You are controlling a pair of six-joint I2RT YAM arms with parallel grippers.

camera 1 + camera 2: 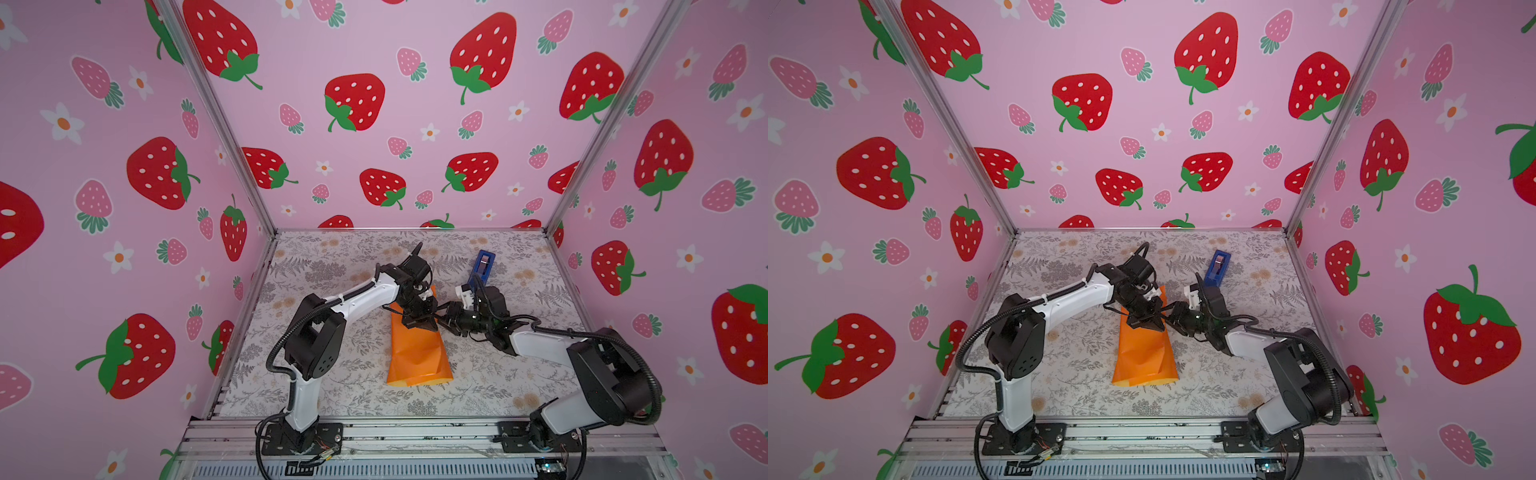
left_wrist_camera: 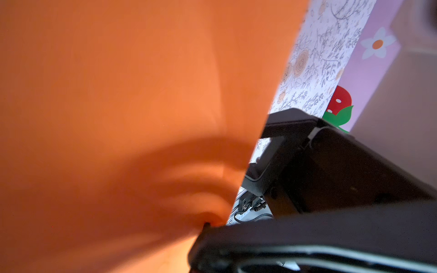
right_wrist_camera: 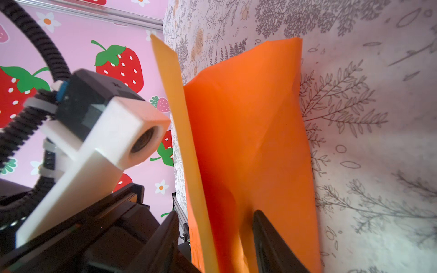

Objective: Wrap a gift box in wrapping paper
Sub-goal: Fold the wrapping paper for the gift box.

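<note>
Two grippers meet at the far end of the folded wrapping paper [image 1: 417, 357], mid-table on the floral covering [image 1: 332, 266]. The left gripper [image 2: 208, 225] pinches the sheet; the right gripper [image 3: 215, 214] has its jaws apart, astride a raised flap.

No words, numbers or signs clear enough to read. Tiny mark on black camera block [image 3: 115, 84] too blurry.

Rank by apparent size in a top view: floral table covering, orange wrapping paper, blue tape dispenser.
1. table covering, by far the largest.
2. wrapping paper, folded over, its far end hidden.
3. tape dispenser, clearly smallest; it sits farther back, but the gap is too wide for that to matter.
</note>
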